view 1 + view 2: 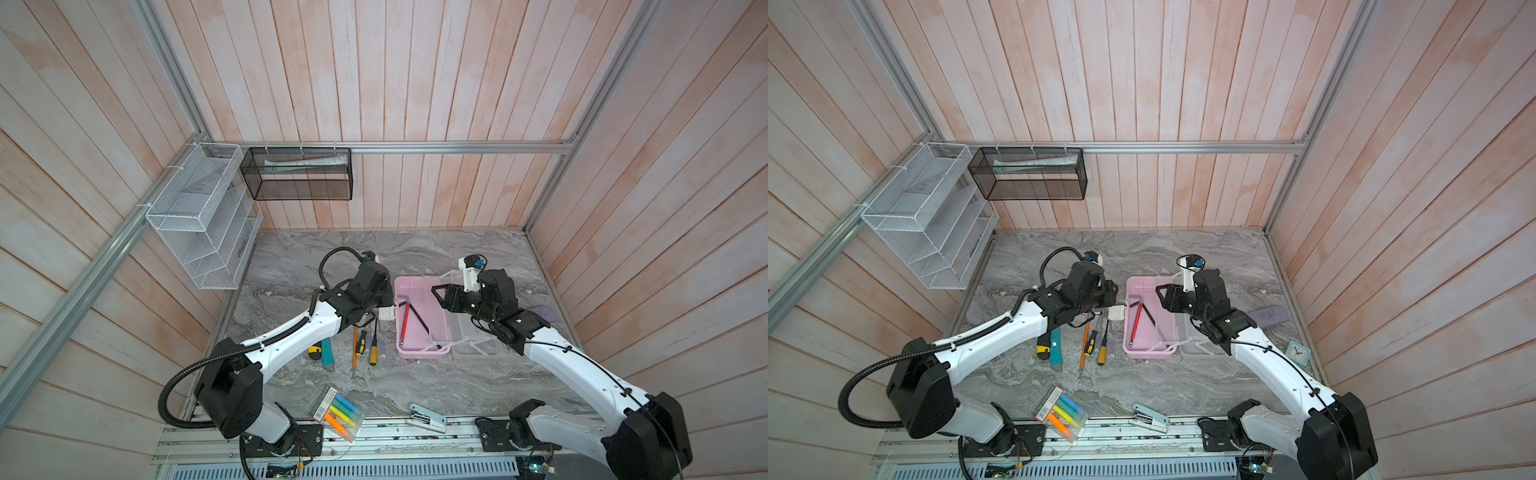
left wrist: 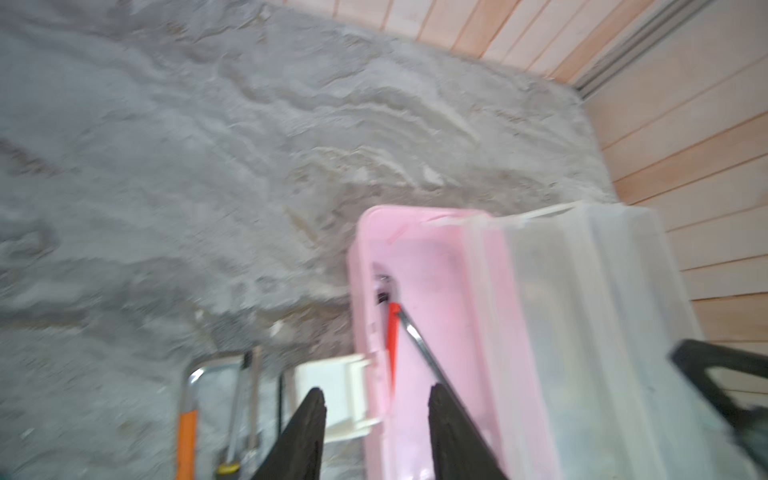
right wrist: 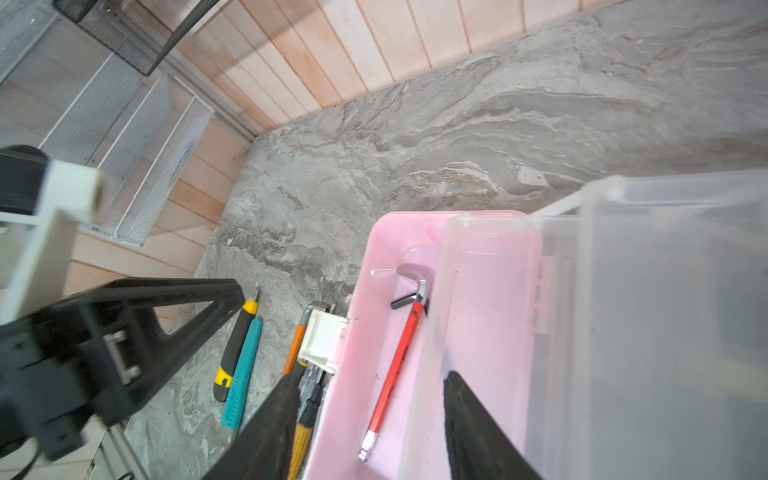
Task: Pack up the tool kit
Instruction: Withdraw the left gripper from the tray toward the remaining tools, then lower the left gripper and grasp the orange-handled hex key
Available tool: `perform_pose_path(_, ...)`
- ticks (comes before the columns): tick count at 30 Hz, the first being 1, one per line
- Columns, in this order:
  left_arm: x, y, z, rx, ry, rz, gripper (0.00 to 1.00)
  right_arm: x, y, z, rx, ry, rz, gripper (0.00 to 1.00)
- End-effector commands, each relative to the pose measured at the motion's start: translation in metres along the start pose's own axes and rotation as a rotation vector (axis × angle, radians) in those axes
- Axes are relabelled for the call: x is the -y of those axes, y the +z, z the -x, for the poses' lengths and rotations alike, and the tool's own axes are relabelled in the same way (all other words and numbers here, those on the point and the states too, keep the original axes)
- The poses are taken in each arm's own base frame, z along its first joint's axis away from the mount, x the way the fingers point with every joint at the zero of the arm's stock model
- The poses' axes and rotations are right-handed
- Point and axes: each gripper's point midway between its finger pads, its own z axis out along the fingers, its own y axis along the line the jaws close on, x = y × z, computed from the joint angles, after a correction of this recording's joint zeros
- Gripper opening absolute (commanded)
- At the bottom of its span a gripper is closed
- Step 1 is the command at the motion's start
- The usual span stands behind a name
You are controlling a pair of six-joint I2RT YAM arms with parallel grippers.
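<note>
The tool kit [image 1: 419, 353] [image 1: 1148, 353] is a pink box lying open, its clear lid [image 1: 473, 345] folded out to the right. A red hex key [image 1: 404, 328] [image 3: 395, 365] and a black one [image 1: 419, 322] lie inside. Screwdrivers [image 1: 374, 353] [image 1: 1101, 353] and two utility knives [image 1: 327, 353] [image 3: 241, 374] lie on the table left of the box. My left gripper [image 1: 388, 299] [image 2: 376, 395] is open, its jaws astride the box's left wall by the white latch [image 2: 332, 390]. My right gripper [image 1: 434, 291] [image 3: 370, 407] hangs open over the box, holding nothing.
A pack of highlighters [image 1: 340, 413] and a white stapler [image 1: 426, 417] lie near the front edge. A small clock [image 1: 1298, 352] and a greyish-purple object [image 1: 1271, 313] sit right of the lid. A white wire rack [image 1: 199, 220] and a black mesh basket [image 1: 299, 174] hang on the walls.
</note>
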Motion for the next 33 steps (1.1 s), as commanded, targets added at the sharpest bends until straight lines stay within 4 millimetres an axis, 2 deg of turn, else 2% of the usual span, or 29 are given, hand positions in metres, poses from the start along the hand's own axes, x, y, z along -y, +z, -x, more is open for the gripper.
perform_pose_path(1, -0.037, -0.007, -0.028, -0.052, 0.011, 0.095, 0.42, -0.012, -0.001, -0.002, -0.012, -0.058, -0.033, 0.55)
perform_pose_path(7, -0.066, 0.003, -0.063, -0.131, 0.005, 0.142, 0.38, -0.029, 0.018, -0.027, -0.082, -0.058, -0.006, 0.55)
perform_pose_path(11, -0.08, 0.013, -0.078, -0.176, 0.013, 0.186, 0.37, -0.031, 0.027, -0.037, -0.112, -0.048, -0.009, 0.54)
perform_pose_path(21, -0.098, 0.034, -0.105, -0.25, 0.025, 0.24, 0.34, -0.029, 0.036, -0.046, -0.134, -0.036, -0.017, 0.54)
perform_pose_path(33, -0.116, 0.054, -0.126, -0.31, 0.012, 0.289, 0.28, -0.025, 0.043, -0.05, -0.146, -0.038, -0.029, 0.54)
